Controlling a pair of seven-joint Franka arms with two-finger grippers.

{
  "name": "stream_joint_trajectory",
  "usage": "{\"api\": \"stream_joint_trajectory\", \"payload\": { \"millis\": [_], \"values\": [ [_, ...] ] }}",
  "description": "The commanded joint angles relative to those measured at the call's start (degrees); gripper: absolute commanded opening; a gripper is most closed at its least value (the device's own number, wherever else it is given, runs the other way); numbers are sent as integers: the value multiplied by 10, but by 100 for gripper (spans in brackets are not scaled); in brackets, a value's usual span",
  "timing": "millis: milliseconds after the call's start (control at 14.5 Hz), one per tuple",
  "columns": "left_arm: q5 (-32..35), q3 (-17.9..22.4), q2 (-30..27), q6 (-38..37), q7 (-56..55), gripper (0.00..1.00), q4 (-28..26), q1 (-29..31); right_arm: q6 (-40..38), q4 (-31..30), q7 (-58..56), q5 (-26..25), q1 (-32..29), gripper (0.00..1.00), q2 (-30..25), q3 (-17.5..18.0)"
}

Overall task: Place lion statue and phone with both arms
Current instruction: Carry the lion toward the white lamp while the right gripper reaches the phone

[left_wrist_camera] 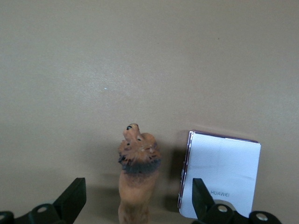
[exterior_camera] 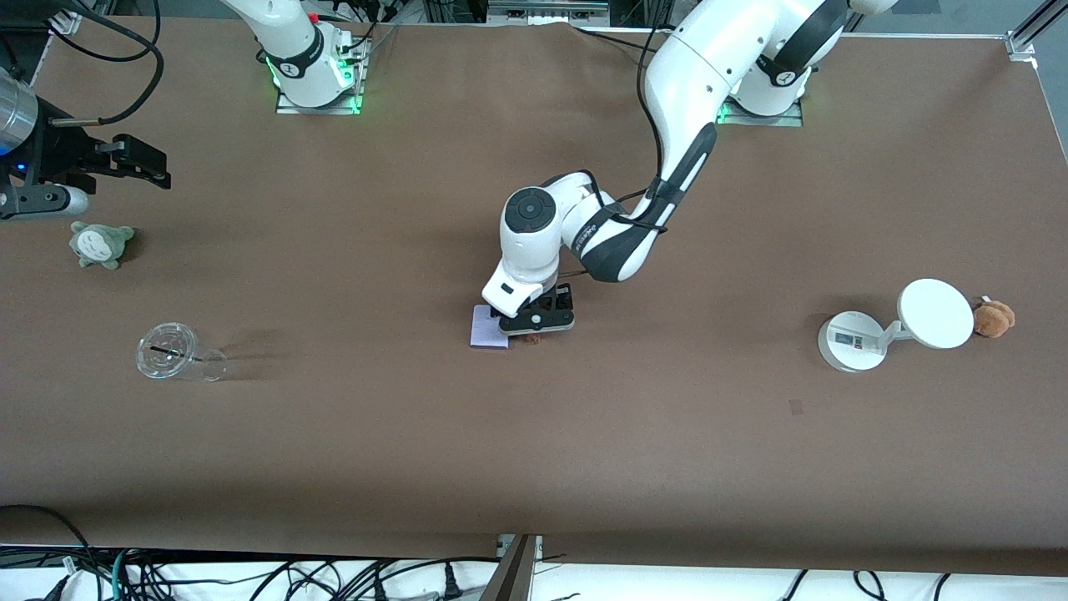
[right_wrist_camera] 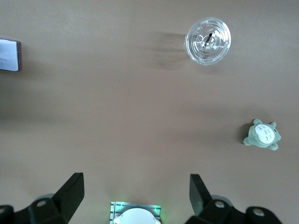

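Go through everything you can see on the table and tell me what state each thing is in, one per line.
lion statue: on the table, between the open fingers, not gripped
phone: flat on the table beside the lion
left gripper: open, low over the lion
right gripper: open, waiting above the table's right-arm end
clear cup: upright
grey plush: lying on the table
white stand: upright
brown plush: beside the stand

Front view: lion statue (exterior_camera: 534, 339) almost wholly covered by left gripper (exterior_camera: 538, 321); only a brown sliver visible. Phone (exterior_camera: 489, 327) partly hidden under the same gripper. Left wrist view: statue's rear cut off by frame edge, tail unseen. Right wrist view: phone cut by frame edge. Brown plush toy (exterior_camera: 994, 318) partly hidden by white stand (exterior_camera: 897, 325). Right gripper (exterior_camera: 138, 163) cropped at frame edge.
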Motion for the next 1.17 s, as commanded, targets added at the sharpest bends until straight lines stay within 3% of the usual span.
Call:
{"api": "stream_joint_trajectory", "payload": {
  "millis": [0, 207, 276, 345, 552, 759, 1103],
  "values": [
    [12, 10, 14, -5, 14, 82, 29, -7, -4, 11, -6, 0, -3, 100, 5, 4],
    [10, 10, 13, -5, 37, 34, 29, -3, -3, 11, 0, 0, -2, 100, 10, 5],
    [8, 10, 13, -2, 41, 13, 30, -1, -2, 11, -3, -1, -1, 100, 22, 6],
    [7, 10, 13, 2, 45, 0, 29, -1, -2, 12, -6, -5, 5, 100, 34, 8],
    [10, 10, 11, 2, 45, 0, 29, 0, 25, 11, -6, 0, 23, 100, 46, 8],
    [15, 11, -17, -6, 57, 0, 28, 21, 52, 11, -6, 0, 59, 100, 92, 8],
    [18, 10, -114, -34, 131, 0, -71, 100, 121, 11, 4, 15, 86, 100, 162, 8]
  ]
}}
